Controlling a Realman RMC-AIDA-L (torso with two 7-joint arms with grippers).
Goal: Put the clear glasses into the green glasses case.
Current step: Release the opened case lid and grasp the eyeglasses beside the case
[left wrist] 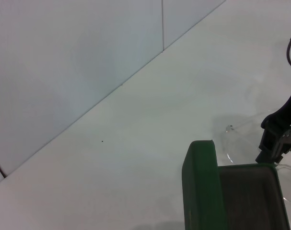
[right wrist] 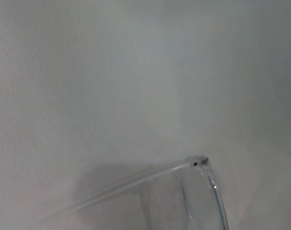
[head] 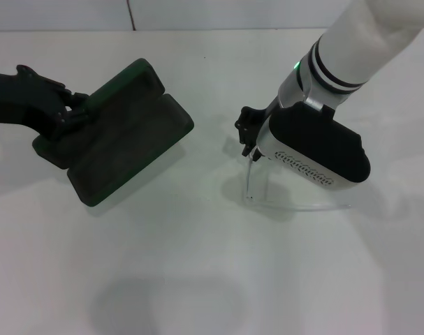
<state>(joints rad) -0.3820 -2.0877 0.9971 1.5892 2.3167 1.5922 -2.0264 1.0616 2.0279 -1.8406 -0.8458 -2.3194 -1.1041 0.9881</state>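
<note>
So the green glasses case (head: 121,132) is held up open over the far-left part of the white worktop (head: 198,279), dark lining facing up; the left gripper (head: 68,112) has its jaws clamped on the case's far-left end, right around where the lid meets the base (looks like a firm pinch from the head view). The clear glasses (head: 295,199) sit out past the middle of the worktop on the right-hand side, well apart from the case; the right gripper (head: 248,136) is down right at their left end, jaws touching or just above the frame, and they're nearly closed. Right wrist view just shows one clear arm and its hinge (right wrist: 198,163) against the worktop.
</note>
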